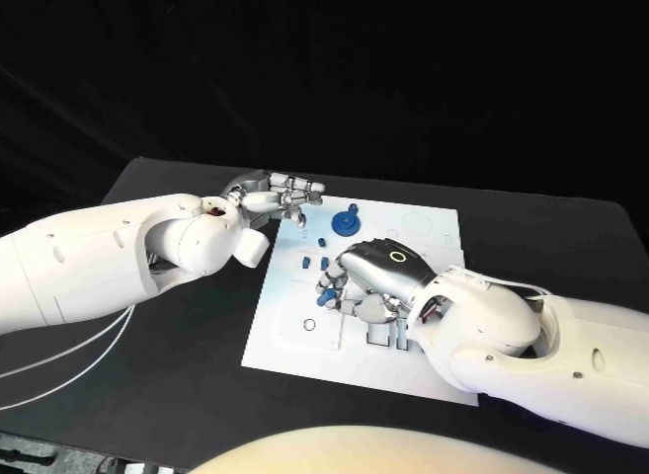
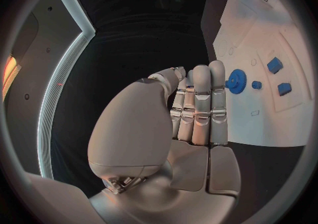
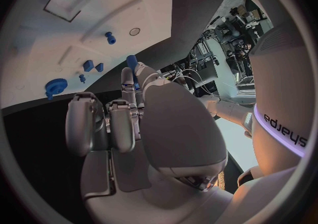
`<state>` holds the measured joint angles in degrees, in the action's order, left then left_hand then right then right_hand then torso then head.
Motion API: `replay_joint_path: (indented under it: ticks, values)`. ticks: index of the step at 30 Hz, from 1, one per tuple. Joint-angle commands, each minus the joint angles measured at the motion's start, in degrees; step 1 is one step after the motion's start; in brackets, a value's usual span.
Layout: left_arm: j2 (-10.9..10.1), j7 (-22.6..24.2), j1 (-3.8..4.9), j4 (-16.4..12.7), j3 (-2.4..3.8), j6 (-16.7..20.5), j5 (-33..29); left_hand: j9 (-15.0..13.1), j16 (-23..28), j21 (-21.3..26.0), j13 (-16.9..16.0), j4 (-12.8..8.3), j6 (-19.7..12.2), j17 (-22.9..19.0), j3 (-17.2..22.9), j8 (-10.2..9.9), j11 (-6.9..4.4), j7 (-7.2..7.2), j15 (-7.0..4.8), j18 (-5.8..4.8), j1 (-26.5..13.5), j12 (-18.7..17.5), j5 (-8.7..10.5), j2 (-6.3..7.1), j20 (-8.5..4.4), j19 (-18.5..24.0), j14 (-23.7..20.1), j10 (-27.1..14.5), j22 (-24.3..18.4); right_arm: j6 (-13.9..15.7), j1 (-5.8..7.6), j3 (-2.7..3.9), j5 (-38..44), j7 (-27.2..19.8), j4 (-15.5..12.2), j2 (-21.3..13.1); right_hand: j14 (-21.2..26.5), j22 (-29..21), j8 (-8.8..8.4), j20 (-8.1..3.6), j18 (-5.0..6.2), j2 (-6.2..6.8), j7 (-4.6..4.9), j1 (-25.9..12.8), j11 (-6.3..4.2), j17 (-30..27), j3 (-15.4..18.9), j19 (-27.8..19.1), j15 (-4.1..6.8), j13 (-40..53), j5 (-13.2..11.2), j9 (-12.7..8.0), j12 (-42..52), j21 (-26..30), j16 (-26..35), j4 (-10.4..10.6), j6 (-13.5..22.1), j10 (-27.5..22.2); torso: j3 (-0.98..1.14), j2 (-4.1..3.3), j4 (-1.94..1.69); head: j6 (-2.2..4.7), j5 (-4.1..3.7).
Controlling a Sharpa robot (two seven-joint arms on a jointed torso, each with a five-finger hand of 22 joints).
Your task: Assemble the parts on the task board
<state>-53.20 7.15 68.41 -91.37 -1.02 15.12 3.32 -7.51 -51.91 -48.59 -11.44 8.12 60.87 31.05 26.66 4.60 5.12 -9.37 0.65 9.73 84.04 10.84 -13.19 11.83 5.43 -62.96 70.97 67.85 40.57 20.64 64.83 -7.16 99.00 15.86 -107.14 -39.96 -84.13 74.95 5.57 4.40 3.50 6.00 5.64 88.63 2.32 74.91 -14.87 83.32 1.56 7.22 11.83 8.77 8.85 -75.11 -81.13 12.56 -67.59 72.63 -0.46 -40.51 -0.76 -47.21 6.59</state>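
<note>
The right hand (image 1: 369,281) lay over the task board (image 1: 424,222), fingers curled down; its wrist view showed a blue part (image 3: 132,63) apparently pinched at the fingertips (image 3: 126,78), which the head view showed too. Beyond those fingertips, small blue parts (image 3: 87,65) and a blue peg (image 3: 109,37) stood on the board. Farther off, the left hand (image 1: 275,195) hovered at the board's far edge, fingers (image 2: 201,102) straight and together, holding nothing, just beside a blue gear (image 2: 236,80).

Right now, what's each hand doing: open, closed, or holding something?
Left hand: open, fingers straight and together, holding nothing.
Right hand: holding a small blue part at its fingertips.
</note>
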Motion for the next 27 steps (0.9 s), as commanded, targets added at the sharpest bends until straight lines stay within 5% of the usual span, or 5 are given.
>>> replay_joint_path:
  ticks: [1, 11, 27]
  values:
    - [0.2, 0.2, 0.05, -0.1, 0.03, -1.1, -0.2, 0.1, 0.2, 0.2, -0.1, -0.2, -0.2, -0.1, -0.2, -0.2, 0.04, -0.32, -0.12, 0.82, 0.0, 0.1, -0.01, -0.39, 0.13, 0.2, -0.4, -0.4, -0.1, -0.3, -0.75, -0.15, 0.1, -1.3, 1.3, 1.2, -3.0, 9.4, 0.26, -0.08, -0.32, 0.03, 0.47, -0.3, 0.1, 0.6, -0.4, 0.2, 0.25, -0.1, 0.0, 0.4, -0.2, 0.3, -0.1, 0.0, 0.0, -0.3, -0.01, -0.04, -0.01, -0.16, 0.39]
    - [0.3, 0.1, 0.05, -0.2, 0.03, -1.1, -0.2, 0.1, 0.2, 0.2, -0.1, -0.2, -0.2, -0.1, -0.2, -0.2, 0.04, -0.32, -0.12, 0.82, 0.0, 0.1, -0.01, -0.39, 0.13, 0.2, -0.4, -0.4, -0.1, -1.6, -2.92, -0.54, 0.2, -1.4, 4.7, 4.1, -3.0, 9.4, 0.18, -0.06, -0.28, 0.07, 0.58, -0.4, 0.18, 0.5, -0.6, 0.1, 0.21, -0.1, 0.1, 0.4, -0.3, 0.4, -0.1, -0.1, 0.0, -0.3, 0.07, -0.04, 0.02, -0.58, 1.15]
    - [0.4, 0.0, 0.05, -0.1, 0.03, -1.3, -0.2, 0.1, 0.2, 0.3, -0.1, -0.2, -0.3, -0.1, -0.2, -0.2, 0.05, -0.33, -0.11, 0.83, 0.0, 0.2, -0.01, -0.46, 0.15, 0.2, -0.5, -0.5, -0.1, -2.6, -4.04, -0.86, 0.5, -0.5, 7.3, 6.4, -3.0, 9.4, 0.11, -0.04, -0.28, 0.14, 0.68, -0.4, 0.25, 0.5, -0.7, 0.1, 0.15, -0.1, 0.2, 0.4, -0.4, 0.5, -0.1, -0.2, 0.1, -0.3, 0.05, -0.04, 0.03, -0.98, 1.52]
